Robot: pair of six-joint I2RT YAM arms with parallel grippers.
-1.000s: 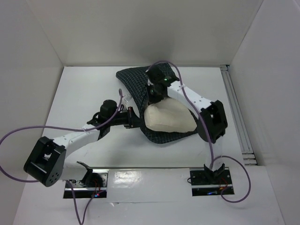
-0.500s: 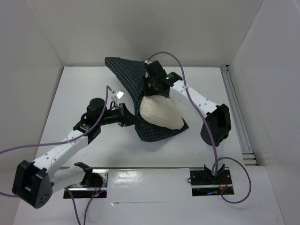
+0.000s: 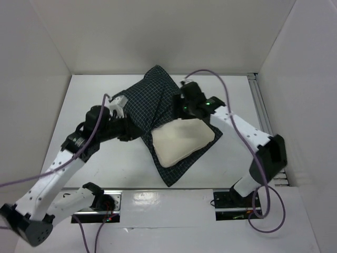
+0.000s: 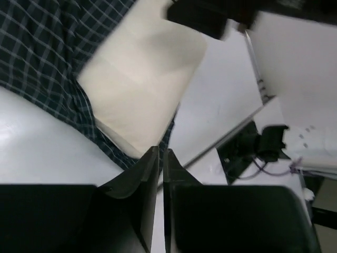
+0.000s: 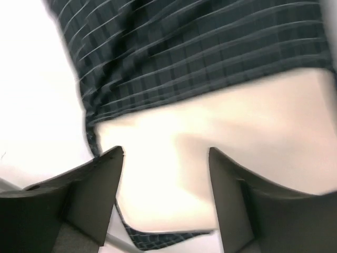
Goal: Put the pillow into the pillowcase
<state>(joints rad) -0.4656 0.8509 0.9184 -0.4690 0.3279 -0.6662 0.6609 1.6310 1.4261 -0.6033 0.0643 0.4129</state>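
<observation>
The pillow (image 3: 181, 141) is lying flat near the middle of the counter (image 3: 126, 168), with most of its cream top showing. It is resting on the lower layer of the pillowcase (image 3: 150, 100), whose checked cloth is sticking out as a border along the pillow's near-left and right edges. The upper layer of the case is lying bunched behind the pillow, toward the back wall (image 3: 158, 37), and is covering only the pillow's far edge.

My right claw (image 3: 179, 113) is hanging over that far edge, where cloth and pillow are meeting. In its own camera, its fingers (image 5: 105, 174) are standing wide apart with nothing between them. The pillow (image 5: 237, 121) is filling the gap below them, and the pillowcase (image 5: 184, 52) is draping across the top of the view. Whether the tips are touching the pillow, I cannot tell.

My left claw (image 3: 136, 133) is sitting at the case's left side, close to the pillow's left corner. Its fingers (image 4: 142, 174) are parting by only a thin slit and are gripping nothing. The pillow (image 4: 139, 84) and the checked hem (image 4: 37, 47) are lying just beyond the tips.
</observation>
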